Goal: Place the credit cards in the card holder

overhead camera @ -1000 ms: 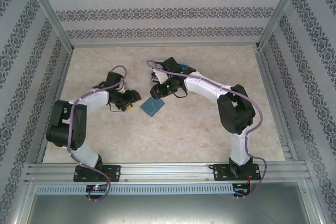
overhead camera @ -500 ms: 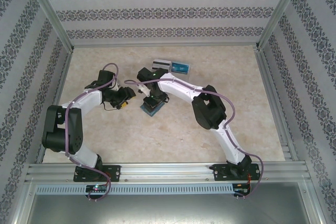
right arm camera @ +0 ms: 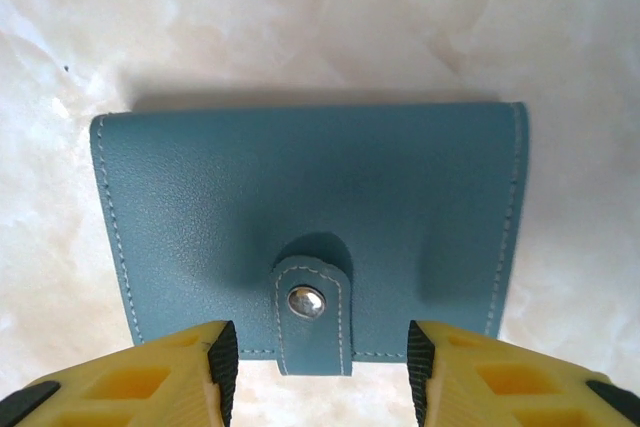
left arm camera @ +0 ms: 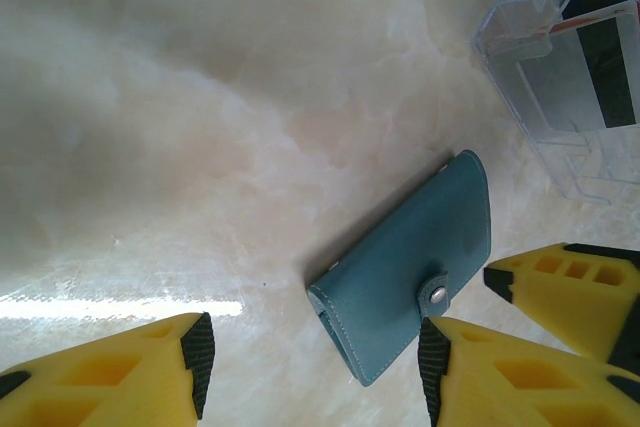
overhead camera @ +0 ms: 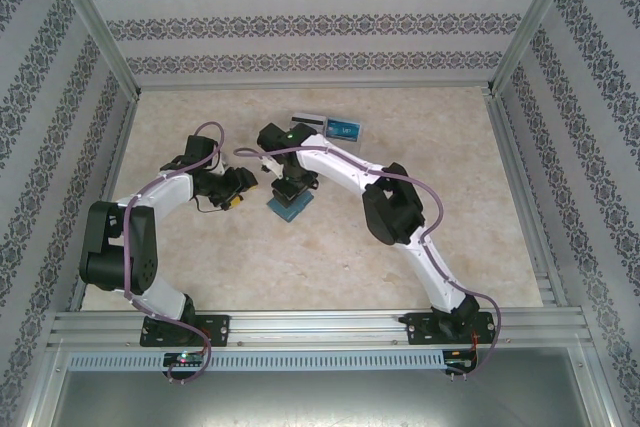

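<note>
- Right fingers (right arm camera: 150, 377) partway open, w/ the gap wider than the snap tab (right arm camera: 311, 299). They hang over the tab-side edge of the card holder (right arm camera: 300, 207), nothing pinched. Can't tell if the tips touch the cover.
- Left fingers (left arm camera: 110, 377) spread wider and empty, low over the table (left arm camera: 200, 147). One tip is just beside the holder's snap corner.
- Card holder lies flat and snapped shut, abt mid-table and a bit toward the left edge, between the two arms.
- Credit cards (overhead camera: 330, 127) sit near the table's far edge, abt mid-width, well apart from the holder. Left wrist view shows a grey one w/ a dark stripe inside a clear plastic case (left arm camera: 510, 47).
- Risks, as I judge them:
  - Snap is fastened, so no card goes in till it's undone. The tab is small and flat, so a pinch could slip off it.
  - Table looks smooth and the holder is light. Pushing or pulling w/o the left fingers pinning it prob just slides or spins it.
  - Both sets of fingers crowd the same corner, so they could bump each other.
  - Closing too low may clamp the whole cover, not just the tab.
</note>
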Available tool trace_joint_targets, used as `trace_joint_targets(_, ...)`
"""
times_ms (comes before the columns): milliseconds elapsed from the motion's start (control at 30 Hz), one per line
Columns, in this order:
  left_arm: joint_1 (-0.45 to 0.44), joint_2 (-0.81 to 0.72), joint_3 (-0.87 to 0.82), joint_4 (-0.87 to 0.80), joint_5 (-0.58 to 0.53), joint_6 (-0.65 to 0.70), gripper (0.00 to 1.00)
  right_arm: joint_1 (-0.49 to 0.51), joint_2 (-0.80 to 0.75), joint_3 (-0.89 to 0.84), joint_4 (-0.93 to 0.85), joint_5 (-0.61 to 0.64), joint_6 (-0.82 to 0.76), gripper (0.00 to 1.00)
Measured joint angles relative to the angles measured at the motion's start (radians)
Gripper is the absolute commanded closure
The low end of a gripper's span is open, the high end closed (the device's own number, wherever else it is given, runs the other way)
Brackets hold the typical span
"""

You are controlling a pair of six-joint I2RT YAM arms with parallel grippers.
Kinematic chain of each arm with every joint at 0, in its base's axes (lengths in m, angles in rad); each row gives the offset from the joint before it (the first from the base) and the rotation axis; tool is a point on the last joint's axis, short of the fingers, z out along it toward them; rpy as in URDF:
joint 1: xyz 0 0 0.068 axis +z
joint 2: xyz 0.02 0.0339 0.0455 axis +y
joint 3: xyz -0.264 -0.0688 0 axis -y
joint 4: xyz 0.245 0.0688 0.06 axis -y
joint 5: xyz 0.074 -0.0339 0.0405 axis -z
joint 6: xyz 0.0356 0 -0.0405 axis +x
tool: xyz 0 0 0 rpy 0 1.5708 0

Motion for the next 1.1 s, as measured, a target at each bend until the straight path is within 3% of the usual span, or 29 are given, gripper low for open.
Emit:
trace_joint_targets(233,0.000,0.000,-0.009,0.000,0.000,0.003,0.42,0.002,0.056,0.043,-0.023,0.000,-0.004,0.55)
trace_joint_targets(433,0.000,0.000,-0.018,0.001,0.000,0.004,0.42,0.011,0.112,0.140,-0.087,0.014,-0.011,0.66)
trace_joint_targets(567,0.000,0.000,-0.024,0.004,0.001,0.004,0.42,0.015,0.125,0.164,-0.104,0.016,-0.014,0.80)
trace_joint_targets(667,0.001,0.000,-0.031,0.008,0.004,0.004,0.42,0.015,0.123,0.164,-0.105,0.019,-0.011,1.00)
trace_joint_targets(700,0.001,0.000,-0.031,0.009,0.009,0.003,0.42,0.015,0.117,0.161,-0.105,0.019,-0.004,1.00)
trace_joint_targets(833,0.006,0.000,-0.031,0.023,0.022,0.003,0.42,0.018,0.043,0.026,-0.002,0.019,0.001,1.00)
trace_joint_targets(1100,-0.016,0.050,-0.030,0.074,0.084,-0.002,0.39,0.017,-0.250,-0.449,0.375,-0.077,0.008,1.00)
